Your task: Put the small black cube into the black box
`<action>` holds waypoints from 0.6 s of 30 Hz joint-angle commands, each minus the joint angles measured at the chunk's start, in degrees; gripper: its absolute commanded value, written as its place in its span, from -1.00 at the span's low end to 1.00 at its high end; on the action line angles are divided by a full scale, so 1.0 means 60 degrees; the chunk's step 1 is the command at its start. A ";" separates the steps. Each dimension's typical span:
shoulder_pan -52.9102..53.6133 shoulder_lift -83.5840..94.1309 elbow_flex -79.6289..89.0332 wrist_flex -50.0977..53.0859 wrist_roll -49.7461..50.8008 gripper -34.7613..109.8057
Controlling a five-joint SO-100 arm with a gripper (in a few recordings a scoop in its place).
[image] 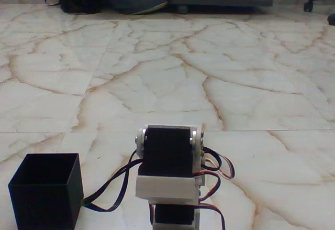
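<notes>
From my fixed view I see the arm [168, 180] folded low at six o'clock, its black motor block and white mount facing me, wires looping off both sides. The pincer itself is hidden, so I cannot tell whether it is spread or pressed together. The black box [46, 190] sits open-topped at about eight o'clock, just beside the arm, on the marble floor [167, 78]. I can't find the small black cube anywhere. I judge we're near the end, the arm back at rest.
</notes>
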 commanded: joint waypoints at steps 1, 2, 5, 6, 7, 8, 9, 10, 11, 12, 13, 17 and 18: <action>0.0015 0.0088 -0.0029 -0.0015 0.0015 -0.46; 0.0000 0.0015 -0.0029 -0.0015 0.0527 -0.46; 0.0000 -0.0029 -0.0029 0.0015 0.1113 -0.47; 0.0000 -0.0029 -0.0029 0.0015 0.1113 -0.47; 0.0000 -0.0029 -0.0029 0.0015 0.1113 -0.47; 0.0000 -0.0029 -0.0029 0.0015 0.1113 -0.47; 0.0000 -0.0029 -0.0029 0.0015 0.1113 -0.47; 0.0000 -0.0029 -0.0029 0.0015 0.1113 -0.47; 0.0000 -0.0029 -0.0029 0.0015 0.1113 -0.47; 0.0000 -0.0029 -0.0029 0.0015 0.1113 -0.47; 0.0000 -0.0029 -0.0029 0.0015 0.1113 -0.47; 0.0000 -0.0029 -0.0029 0.0015 0.1113 -0.47; 0.0000 -0.0029 -0.0029 0.0015 0.1113 -0.47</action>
